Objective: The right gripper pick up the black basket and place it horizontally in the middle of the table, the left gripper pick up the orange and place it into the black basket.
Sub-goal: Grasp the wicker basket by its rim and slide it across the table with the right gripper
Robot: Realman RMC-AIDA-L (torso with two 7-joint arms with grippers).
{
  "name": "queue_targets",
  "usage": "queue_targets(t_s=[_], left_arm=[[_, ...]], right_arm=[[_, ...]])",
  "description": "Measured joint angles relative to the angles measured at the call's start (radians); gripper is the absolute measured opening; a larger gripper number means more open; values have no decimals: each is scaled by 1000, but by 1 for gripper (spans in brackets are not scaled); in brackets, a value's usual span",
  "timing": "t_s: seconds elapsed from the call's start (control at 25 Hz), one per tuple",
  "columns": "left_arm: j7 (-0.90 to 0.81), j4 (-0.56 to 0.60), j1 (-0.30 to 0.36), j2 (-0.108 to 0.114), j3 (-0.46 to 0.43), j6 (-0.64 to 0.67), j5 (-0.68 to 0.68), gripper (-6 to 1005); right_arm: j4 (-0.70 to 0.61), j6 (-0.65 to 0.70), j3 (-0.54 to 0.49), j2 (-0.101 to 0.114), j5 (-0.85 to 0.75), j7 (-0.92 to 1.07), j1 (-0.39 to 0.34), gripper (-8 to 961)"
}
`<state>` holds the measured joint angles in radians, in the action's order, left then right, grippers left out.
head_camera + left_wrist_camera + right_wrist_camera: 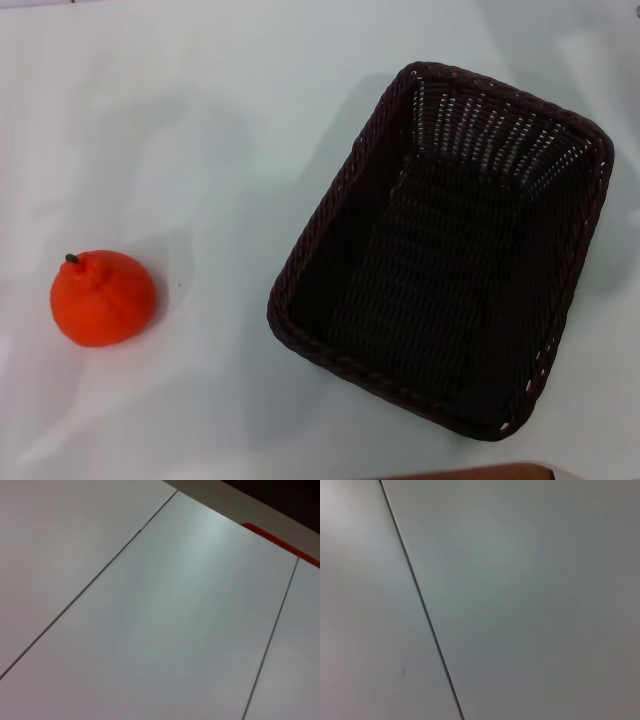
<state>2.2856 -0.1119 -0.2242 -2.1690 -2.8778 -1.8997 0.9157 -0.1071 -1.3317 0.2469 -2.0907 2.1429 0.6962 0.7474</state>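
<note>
The black basket (445,250) stands on the white table (220,140) at the right of the head view, set at a slant with one short end toward the far right and its inside empty. The orange (103,297) sits on the table at the left, apart from the basket, with its small dark stem nub pointing up and to the left. Neither the left gripper nor the right gripper shows in any view. Both wrist views show plain white panels with thin dark seams.
A brown edge (470,472) shows at the bottom of the head view below the basket. In the left wrist view an orange-red strip (280,542) borders a white panel beside a dark area.
</note>
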Motion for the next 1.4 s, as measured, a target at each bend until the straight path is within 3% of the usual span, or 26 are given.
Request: queue_targets(t_s=[0.4, 0.52, 0.56, 0.6, 0.68, 0.84, 0.92, 1.0, 1.2, 1.4], left_arm=[[0, 0, -2, 2, 0, 7, 0, 918], [0, 0, -3, 2, 0, 7, 0, 917], [0, 0, -4, 2, 0, 7, 0, 917], [0, 0, -4, 2, 0, 7, 0, 917], [0, 0, -5, 3, 0, 8, 0, 917], [0, -1, -4, 4, 0, 8, -4, 916], [0, -1, -4, 5, 0, 8, -12, 916], [0, -1, -4, 5, 0, 8, -18, 916], [0, 0, -4, 5, 0, 8, -22, 915], [0, -1, -8, 5, 0, 9, -22, 903]], right_arm=[[-9, 39, 40, 6, -1, 15, 0, 745], [-73, 88, 165, 13, -3, 98, -4, 746], [-156, 140, 285, 17, -16, 187, -14, 746], [-156, 140, 285, 17, -16, 187, -14, 746], [-261, 188, 415, 33, -73, 309, -27, 745], [-448, 205, 571, 98, -325, 650, -42, 745], [-549, 173, 604, 132, -498, 868, -39, 745], [-663, 118, 607, 154, -680, 1058, -31, 746], [-968, -97, 576, 163, -1125, 1417, 10, 741], [-1071, -331, 530, 149, -1476, 1535, 123, 731]])
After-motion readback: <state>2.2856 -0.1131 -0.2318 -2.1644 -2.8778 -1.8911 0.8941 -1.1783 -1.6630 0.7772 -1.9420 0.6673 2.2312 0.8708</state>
